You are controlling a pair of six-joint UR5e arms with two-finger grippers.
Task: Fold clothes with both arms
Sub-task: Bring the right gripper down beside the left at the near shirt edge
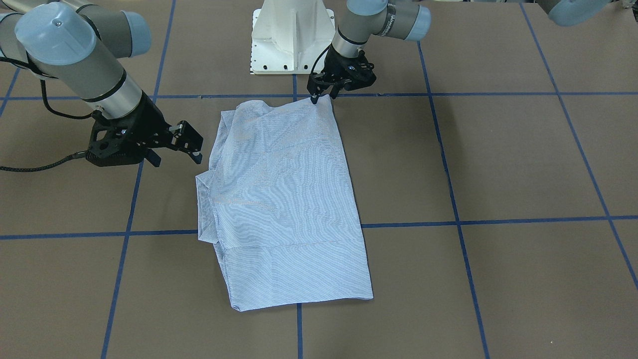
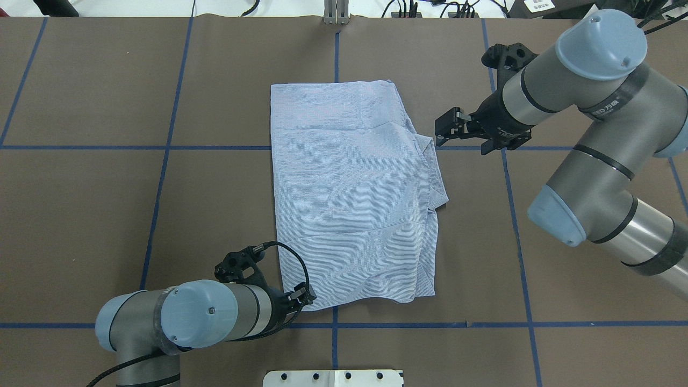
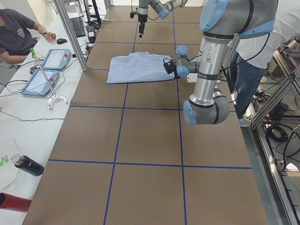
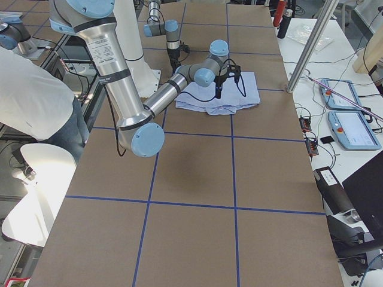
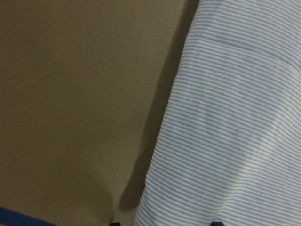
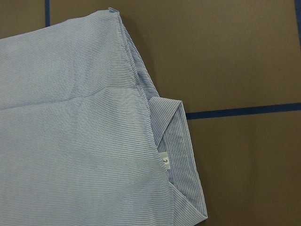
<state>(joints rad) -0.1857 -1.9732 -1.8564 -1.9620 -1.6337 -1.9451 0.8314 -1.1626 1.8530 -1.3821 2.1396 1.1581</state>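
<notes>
The light blue-and-white striped shirt (image 1: 289, 199) (image 2: 349, 204) lies folded into a rough rectangle on the brown table. Its collar and small white neck label (image 6: 164, 160) face my right arm's side. My left gripper (image 1: 323, 97) (image 2: 307, 298) is low at the shirt's corner nearest the robot base. The left wrist view shows the shirt's edge (image 5: 235, 117) between two fingertips that stand apart, so the gripper is open. My right gripper (image 1: 192, 147) (image 2: 445, 129) hovers open just beside the collar fold and holds nothing.
The white pedestal base (image 1: 291, 40) stands just behind the shirt. Blue tape lines (image 1: 498, 219) cross the table. A person (image 3: 281, 42) stands close behind the robot. Another person (image 3: 18, 33) sits at a side desk with tablets (image 3: 47, 70) and bottles (image 3: 28, 166).
</notes>
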